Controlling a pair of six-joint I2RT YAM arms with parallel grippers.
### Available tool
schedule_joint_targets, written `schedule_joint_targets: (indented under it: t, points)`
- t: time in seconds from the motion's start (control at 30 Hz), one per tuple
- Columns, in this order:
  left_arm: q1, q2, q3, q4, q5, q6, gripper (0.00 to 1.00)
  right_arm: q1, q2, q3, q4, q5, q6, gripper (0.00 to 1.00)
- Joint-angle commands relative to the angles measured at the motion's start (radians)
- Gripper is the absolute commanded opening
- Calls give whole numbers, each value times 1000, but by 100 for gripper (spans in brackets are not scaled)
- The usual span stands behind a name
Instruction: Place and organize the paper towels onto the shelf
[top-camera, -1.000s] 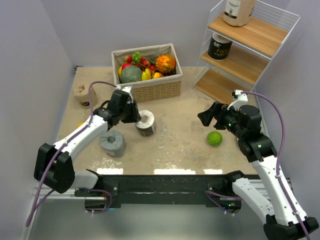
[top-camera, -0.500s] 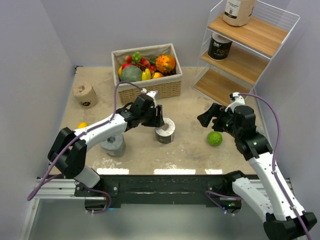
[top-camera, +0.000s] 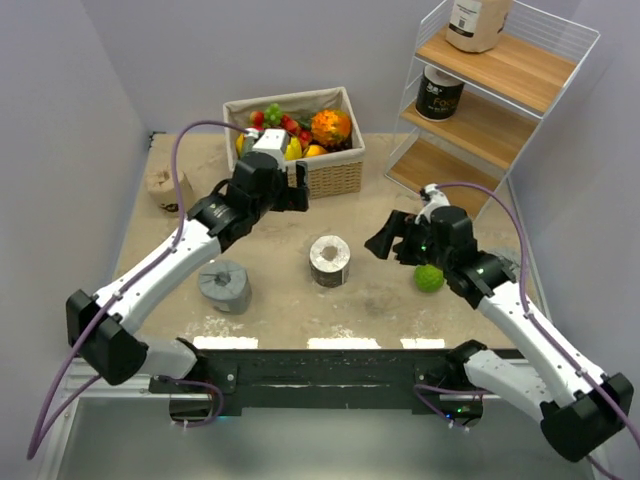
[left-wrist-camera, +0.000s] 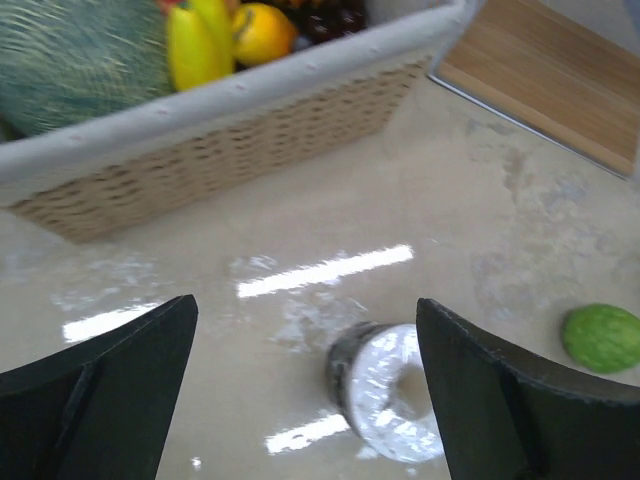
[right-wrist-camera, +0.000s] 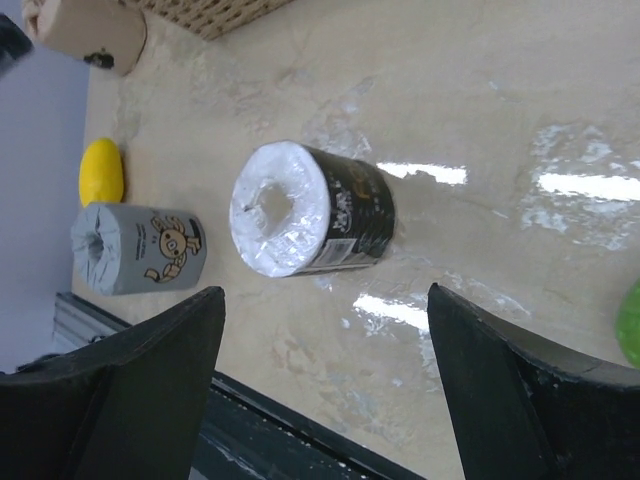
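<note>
Left pincer (left-wrist-camera: 305, 303) and right pincer (right-wrist-camera: 325, 292) both spread, empty; black roll (top-camera: 330, 260) stands free on table (top-camera: 375, 205).

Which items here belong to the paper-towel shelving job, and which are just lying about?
Job: black roll on table; grey roll; tan roll by left wall; black roll on middle tier; tan roll on top tier; wire shelf.
Lying about: wicker fruit basket; lime; lemon.
</note>
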Motion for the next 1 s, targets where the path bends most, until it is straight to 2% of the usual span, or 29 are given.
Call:
schedule_joint_targets:
  t: [0.0,0.23,0.27,0.37,0.5,0.6,0.83,0.97]
  points:
    - [12,-122,-80,-41,-276,109,97,150,64,62,105,86,-69,85]
    - [9,-281,-259,-24,-523,106,100,393,366,281,10,322,-120,80]
    - [11,-290,-252,-48,-605,96,100,411,425,300,5,343,-103,79]
    - [11,-328,-247,-58,-695,64,100,462,502,369,8,362,-80,77]
    - [6,-397,-281,-33,-736,60,100,519,657,490,-76,458,-81,75]
    - [8,-432,-284,-38,-779,41,100,535,714,548,-151,508,-78,74]
    - [8,-567,-358,74,-703,68,99,543,811,617,-243,561,-69,70]
    - [6,-618,-387,117,-700,77,100,546,828,616,-204,532,-84,67]
